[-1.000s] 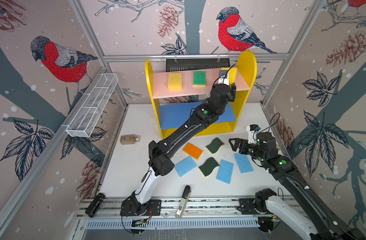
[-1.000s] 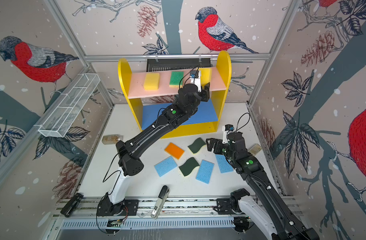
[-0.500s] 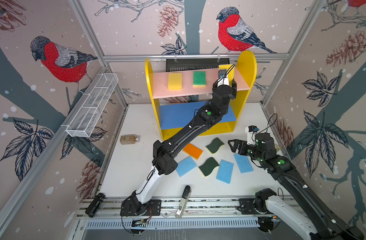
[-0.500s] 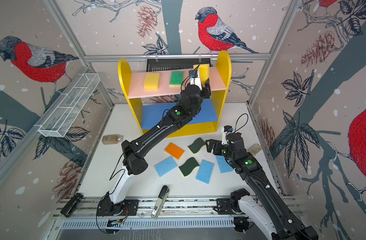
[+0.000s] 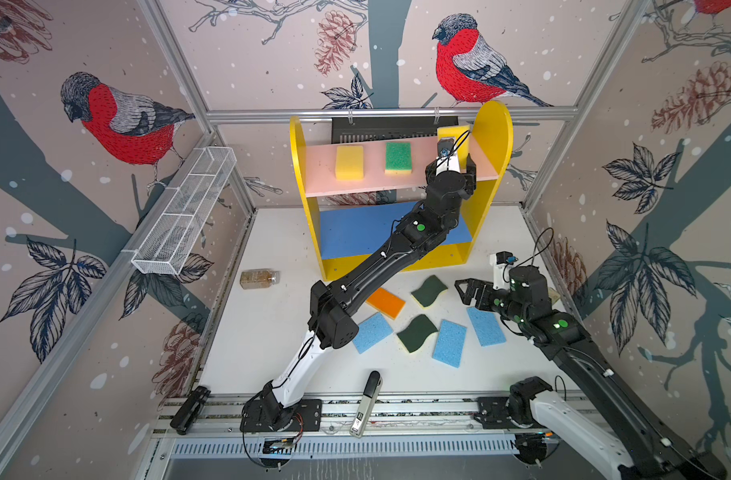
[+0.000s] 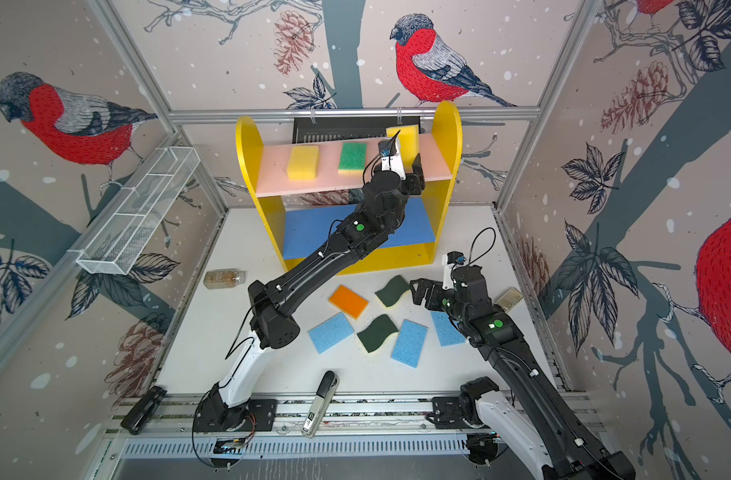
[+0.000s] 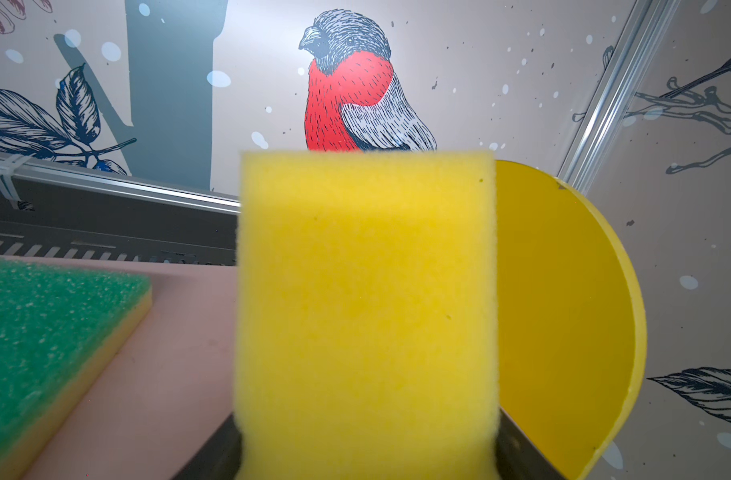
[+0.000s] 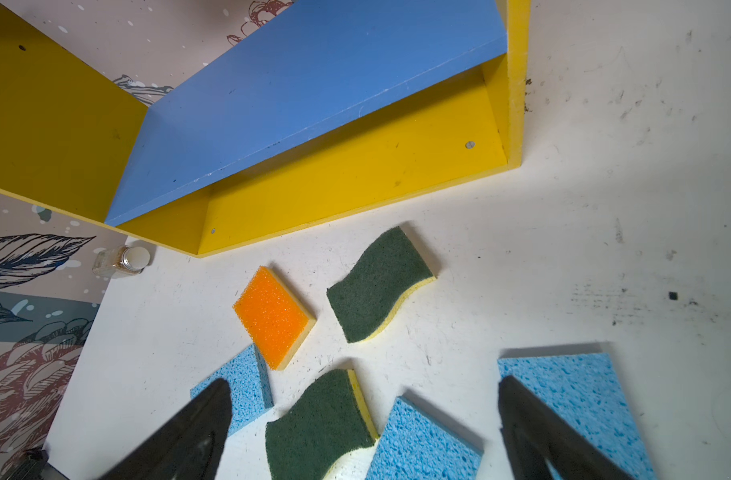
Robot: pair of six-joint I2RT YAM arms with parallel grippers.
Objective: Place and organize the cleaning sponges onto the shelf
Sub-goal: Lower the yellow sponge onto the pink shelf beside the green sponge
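The shelf [image 5: 494,137] stands at the back. On its pink upper board [image 5: 322,176] lie a yellow sponge [image 5: 349,162] and a green-topped sponge [image 5: 398,157]. My left gripper [image 5: 451,158] is at the board's right end, shut on a second yellow sponge [image 7: 365,291] that stands on end beside the yellow side panel. On the table lie an orange-topped sponge [image 5: 385,302], two dark green wavy sponges [image 5: 429,291] [image 5: 417,332] and three light blue sponges [image 5: 372,332] [image 5: 449,343] [image 5: 485,326]. My right gripper [image 8: 364,382] hovers open and empty over them.
The blue lower board [image 5: 355,228] is bare. A brownish bottle [image 5: 259,277] lies left of the shelf. A white wire basket [image 5: 185,216] hangs on the left wall. A black-and-white tool [image 5: 365,403] lies at the front edge. A small jar [image 6: 509,298] sits behind my right arm.
My left arm has stretched a little further up and back, and the yellow sponge now shows above the pink board's right end. The right arm has hardly moved.
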